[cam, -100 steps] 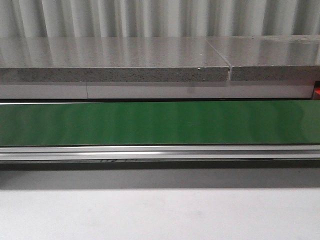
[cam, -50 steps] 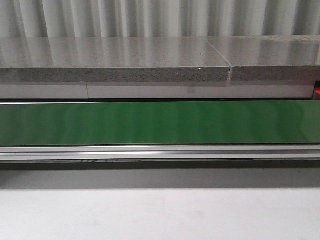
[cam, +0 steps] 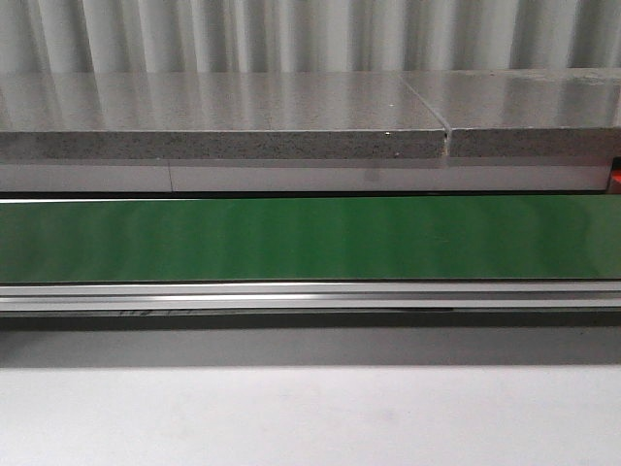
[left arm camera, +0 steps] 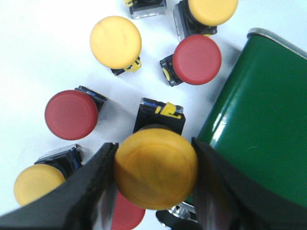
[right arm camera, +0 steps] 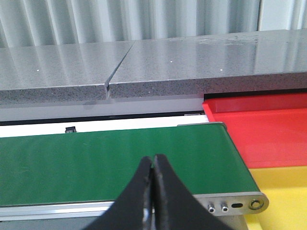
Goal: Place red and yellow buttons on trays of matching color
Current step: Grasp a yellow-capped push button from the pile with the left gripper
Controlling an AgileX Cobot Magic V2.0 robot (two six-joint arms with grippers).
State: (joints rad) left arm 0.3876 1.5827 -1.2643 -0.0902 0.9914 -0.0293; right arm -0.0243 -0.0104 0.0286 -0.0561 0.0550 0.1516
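Note:
In the left wrist view my left gripper (left arm camera: 156, 167) is shut on a yellow button (left arm camera: 156, 167), its black fingers pressing both sides of the cap. Below it on the white surface lie more buttons: red buttons (left arm camera: 72, 115) (left arm camera: 196, 59) and yellow buttons (left arm camera: 115, 41) (left arm camera: 36, 183) (left arm camera: 212, 10). Another red cap (left arm camera: 125, 213) shows partly under the held one. In the right wrist view my right gripper (right arm camera: 153, 160) is shut on nothing, over the green belt (right arm camera: 96, 163). The red tray (right arm camera: 268, 124) and yellow tray (right arm camera: 283, 191) lie past the belt's end. Neither gripper shows in the front view.
The green conveyor belt (cam: 310, 238) runs across the front view with an aluminium rail (cam: 310, 296) along its near side and a grey stone ledge (cam: 223, 121) behind. The belt's rounded end (left arm camera: 259, 124) lies close beside the held button in the left wrist view.
Nothing has visibly changed in the front view apart from small marks drifting left along the rail's underside.

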